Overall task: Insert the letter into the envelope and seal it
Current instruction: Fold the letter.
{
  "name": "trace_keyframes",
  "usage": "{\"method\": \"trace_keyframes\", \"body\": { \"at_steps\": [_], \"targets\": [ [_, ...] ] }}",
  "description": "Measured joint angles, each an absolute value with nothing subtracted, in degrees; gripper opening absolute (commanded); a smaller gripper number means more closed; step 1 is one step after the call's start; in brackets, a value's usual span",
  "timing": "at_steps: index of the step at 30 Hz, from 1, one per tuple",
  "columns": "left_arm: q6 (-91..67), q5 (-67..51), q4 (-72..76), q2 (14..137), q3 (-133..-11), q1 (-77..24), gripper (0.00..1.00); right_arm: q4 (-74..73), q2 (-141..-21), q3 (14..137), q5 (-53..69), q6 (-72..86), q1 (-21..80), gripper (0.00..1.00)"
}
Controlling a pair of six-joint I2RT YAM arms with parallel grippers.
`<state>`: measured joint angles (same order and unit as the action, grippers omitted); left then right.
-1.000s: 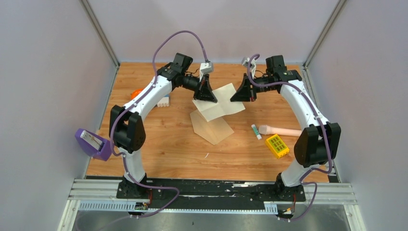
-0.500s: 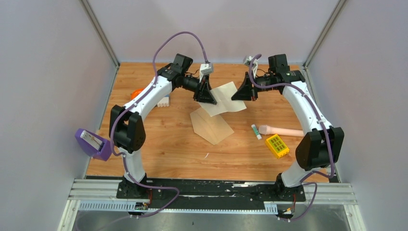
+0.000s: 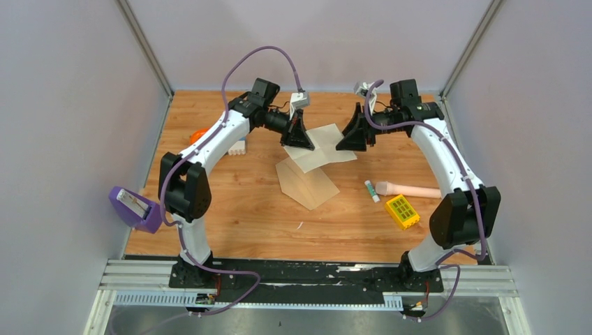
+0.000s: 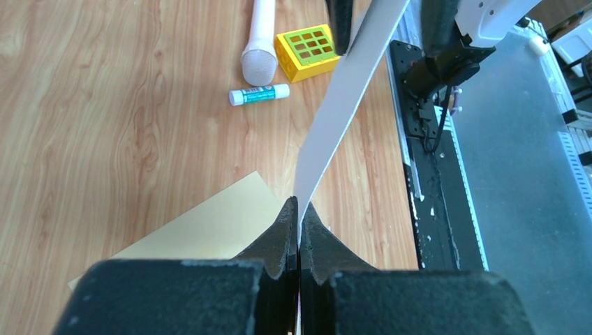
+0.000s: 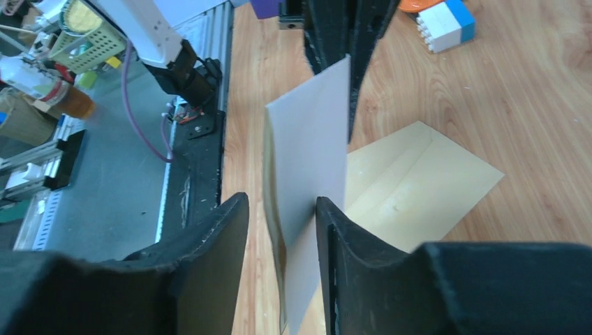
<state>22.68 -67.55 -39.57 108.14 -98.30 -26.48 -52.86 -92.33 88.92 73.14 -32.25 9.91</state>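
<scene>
The letter (image 3: pixel 327 145), a pale sheet, hangs on edge above the table between the two arms. My left gripper (image 3: pixel 301 144) is shut on its left edge, and in the left wrist view the letter (image 4: pixel 348 94) rises straight out of the closed left gripper (image 4: pixel 299 209). My right gripper (image 3: pixel 344 145) is open at the other edge. The letter (image 5: pixel 311 160) stands between the parted jaws of the right gripper (image 5: pixel 283 209), close to the right-hand finger. The tan envelope (image 3: pixel 307 183) lies flat on the wood just under the letter, also visible as the envelope (image 5: pixel 419 174) and the envelope (image 4: pixel 209 230).
A glue stick (image 3: pixel 371 190), a pink microphone-shaped object (image 3: pixel 408 189) and a yellow block (image 3: pixel 402 211) lie to the right of the envelope. A white and blue block (image 3: pixel 237 147) and an orange item (image 3: pixel 197 135) sit at the left. A purple holder (image 3: pixel 134 208) hangs off the left edge.
The right gripper's jaws have parted from the letter's right edge. The letter and both grippers have barely moved. The left gripper still pinches the sheet.
</scene>
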Motion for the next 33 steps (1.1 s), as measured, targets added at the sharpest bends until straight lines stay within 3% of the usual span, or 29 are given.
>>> {"method": "trace_keyframes", "body": {
  "at_steps": [13, 26, 33],
  "targets": [
    [20.75, -66.94, -38.72, 108.81, -98.96, -26.48, 0.0, -65.87, -95.72, 90.74, 84.47, -42.72, 12.36, 0.51],
    [19.75, -66.98, -37.82, 108.81, -98.96, -26.48, 0.0, -69.67, -102.8, 91.15, 87.05, -45.34, 14.63, 0.54],
    [19.53, -67.0, -37.41, 108.77, -98.96, -26.48, 0.0, -69.56, -105.62, 91.88, 85.97, -44.97, 16.4, 0.45]
  ]
}}
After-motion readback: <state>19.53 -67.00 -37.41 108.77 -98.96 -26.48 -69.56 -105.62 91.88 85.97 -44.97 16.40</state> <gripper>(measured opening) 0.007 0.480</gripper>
